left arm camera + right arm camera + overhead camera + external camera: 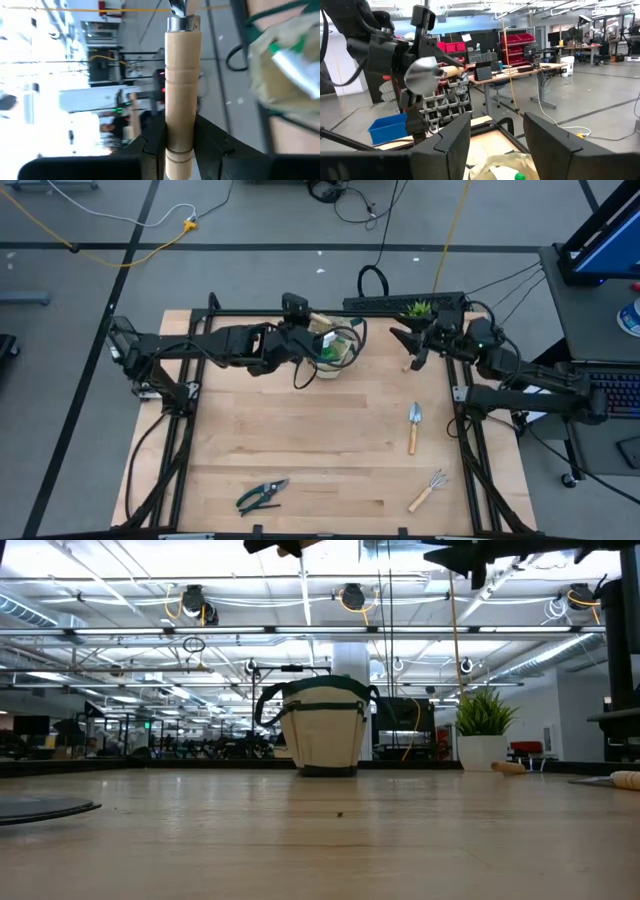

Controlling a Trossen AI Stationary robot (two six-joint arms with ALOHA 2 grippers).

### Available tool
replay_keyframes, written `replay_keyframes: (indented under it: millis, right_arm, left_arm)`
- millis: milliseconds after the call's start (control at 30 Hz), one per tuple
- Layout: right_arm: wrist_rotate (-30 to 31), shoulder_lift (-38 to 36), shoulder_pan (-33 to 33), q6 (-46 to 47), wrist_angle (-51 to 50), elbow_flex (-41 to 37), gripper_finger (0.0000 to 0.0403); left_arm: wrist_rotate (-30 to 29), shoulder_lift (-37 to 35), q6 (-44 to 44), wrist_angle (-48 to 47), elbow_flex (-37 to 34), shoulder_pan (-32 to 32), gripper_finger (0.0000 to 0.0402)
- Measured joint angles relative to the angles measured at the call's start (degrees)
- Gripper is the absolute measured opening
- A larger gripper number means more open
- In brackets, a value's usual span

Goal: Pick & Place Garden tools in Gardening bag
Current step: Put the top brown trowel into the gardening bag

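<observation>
The beige gardening bag [338, 352] stands at the table's far middle, and a green-and-white spray bottle [292, 57] shows inside it. My left gripper [312, 330] hangs over the bag's left rim, shut on a wooden-handled trowel [427, 75]. My right gripper [497, 125] is open and holds nothing; it floats right of the bag [325, 725], by the potted plant [418, 308]. A second trowel [413, 427], a hand rake [428, 490] and pruning shears [262, 495] lie flat on the table. My left gripper pinches the trowel's wooden handle [179, 142] between its two fingers, near the handle's free end, with the fingers across it. The trowel is lifted clear of table and bag and lies about level. Its metal blade [421, 76] points toward my right gripper.
A black frame rail [400, 300] runs along the far edge behind the bag and the plant. The near half of the wooden table [300, 450] holds only the three loose tools, at the right and near the front edge.
</observation>
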Motion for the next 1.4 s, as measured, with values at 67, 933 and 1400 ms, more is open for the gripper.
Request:
replay_keyframes:
  millis: [67,933,1400]
  right_arm:
    - [-0.04,1.01,0.0,-0.06,-0.93,1.43,0.0185]
    - [-4.29,17.92,-0.02,-0.95,-23.35,27.84,0.0292]
    - [-15.13,27.09,-0.13,7.24,-25.76,36.72,0.0315]
  left_arm:
    - [-1.41,0.0,4.39,1.58,0.0,0.0,0.0074]
    - [-1.76,0.02,41.43,12.21,-0.04,-2.27,0.0074]
    - [-0.54,0.07,44.77,12.08,-1.99,-2.91,0.0074]
